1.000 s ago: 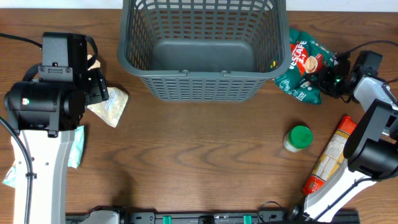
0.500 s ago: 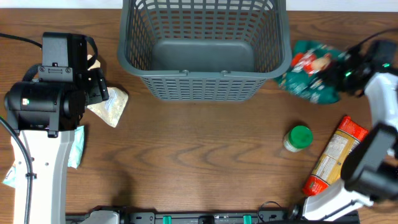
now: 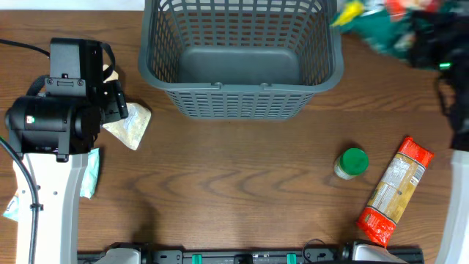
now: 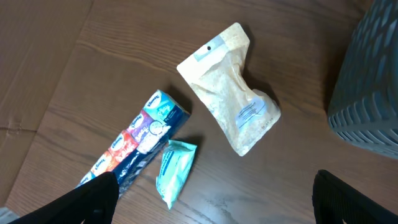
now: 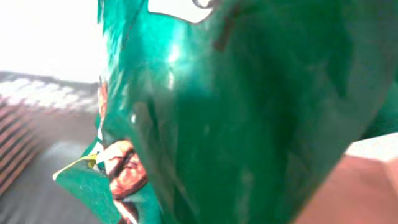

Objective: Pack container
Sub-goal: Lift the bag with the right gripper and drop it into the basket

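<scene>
Brown wood-grain worktop (image 3: 234, 183), smooth with a dull sheen, and a pale strip of the room along its far edge. At the far middle sits the container (image 3: 242, 86): a big dark grey plastic basket, rectangular, with slotted lattice walls, a thick rim and a solid floor with nothing on it.

The right claw (image 3: 421, 37) is up at the far right corner, just beside the basket's right rim. It is blurred, pinched tight on a glossy green packet (image 5: 249, 112) of crinkled foil that fills its wrist view.

The left claw (image 4: 216, 186) has its fingers spread wide with nothing between them, above a pale grainy pouch (image 4: 233, 93), a multi-coloured tissue pack (image 4: 134, 146) and a small teal sachet (image 4: 174, 171).

At the near right stand a green-lidded jar (image 3: 352, 163) and a long orange packet (image 3: 396, 191), lying flat and slanted.
</scene>
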`<state>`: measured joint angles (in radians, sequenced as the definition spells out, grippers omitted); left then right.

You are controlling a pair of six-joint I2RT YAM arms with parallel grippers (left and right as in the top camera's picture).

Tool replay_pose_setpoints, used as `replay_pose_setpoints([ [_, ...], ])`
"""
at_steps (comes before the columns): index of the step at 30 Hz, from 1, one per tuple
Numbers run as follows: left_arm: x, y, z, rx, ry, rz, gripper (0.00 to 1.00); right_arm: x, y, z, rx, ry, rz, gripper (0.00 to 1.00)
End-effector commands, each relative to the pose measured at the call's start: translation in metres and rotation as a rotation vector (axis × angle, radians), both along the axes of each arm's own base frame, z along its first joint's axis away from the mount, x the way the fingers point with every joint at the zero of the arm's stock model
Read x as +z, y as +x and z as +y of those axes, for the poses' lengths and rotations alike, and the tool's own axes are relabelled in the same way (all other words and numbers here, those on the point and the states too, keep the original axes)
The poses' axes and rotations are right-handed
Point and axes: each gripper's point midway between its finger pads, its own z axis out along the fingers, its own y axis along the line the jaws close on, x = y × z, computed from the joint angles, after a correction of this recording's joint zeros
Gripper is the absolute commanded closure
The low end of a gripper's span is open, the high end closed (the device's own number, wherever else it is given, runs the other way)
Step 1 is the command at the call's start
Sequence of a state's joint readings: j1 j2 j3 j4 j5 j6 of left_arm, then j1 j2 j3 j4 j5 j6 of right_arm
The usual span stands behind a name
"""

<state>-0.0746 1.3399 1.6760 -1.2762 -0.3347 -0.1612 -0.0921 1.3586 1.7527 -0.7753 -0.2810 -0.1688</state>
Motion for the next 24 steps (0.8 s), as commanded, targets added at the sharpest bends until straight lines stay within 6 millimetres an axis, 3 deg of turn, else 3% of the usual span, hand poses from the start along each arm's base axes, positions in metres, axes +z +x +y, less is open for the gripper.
replay_pose_setpoints([
  [1,-0.004,0.000,0.000,0.015,-0.016,0.008,0.14,-0.002,-0.001,0.068,0.315,-0.185,-0.072,0.99],
  [3,-0.004,-0.001,0.000,0.015,-0.016,0.013,0.14,-0.003,0.000,0.094,0.393,-0.251,-0.109,0.99],
  [6,-0.005,-0.003,0.000,0.015,-0.015,0.021,0.14,-0.004,0.010,0.117,0.408,-0.317,-0.146,0.99],
  [10,-0.006,-0.004,0.000,0.016,-0.015,0.028,0.14,-0.023,0.021,0.153,0.509,-0.453,-0.174,0.99],
  [17,-0.006,-0.004,-0.001,0.014,-0.019,0.028,0.14,-0.105,0.054,0.195,0.649,-0.529,-0.038,0.99],
  [24,-0.006,-0.004,-0.001,0.014,-0.019,0.029,0.14,-0.199,0.077,0.211,0.709,-0.540,0.168,0.99],
])
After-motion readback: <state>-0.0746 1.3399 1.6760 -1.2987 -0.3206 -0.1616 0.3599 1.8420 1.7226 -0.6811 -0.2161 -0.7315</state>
